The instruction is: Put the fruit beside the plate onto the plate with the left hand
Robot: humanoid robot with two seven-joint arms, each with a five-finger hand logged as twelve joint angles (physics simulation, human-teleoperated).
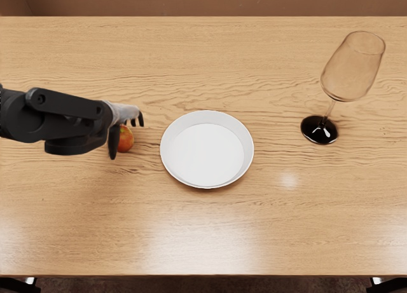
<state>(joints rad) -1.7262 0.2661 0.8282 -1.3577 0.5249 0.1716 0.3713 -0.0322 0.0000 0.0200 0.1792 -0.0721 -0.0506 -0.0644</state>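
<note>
A small orange-red fruit (126, 139) lies on the wooden table just left of a white round plate (206, 115). My left hand (124, 126) reaches in from the left edge and hovers over the fruit, with the fingers spread above it and the thumb hanging down on its left side. The fingers are not closed on the fruit, which rests on the table. Part of the fruit is hidden behind the hand. Nothing lies on the plate.
A tall wine glass (346, 77) with a dark base stands at the right of the table, well away from the plate. The table's front edge runs along the bottom of the view.
</note>
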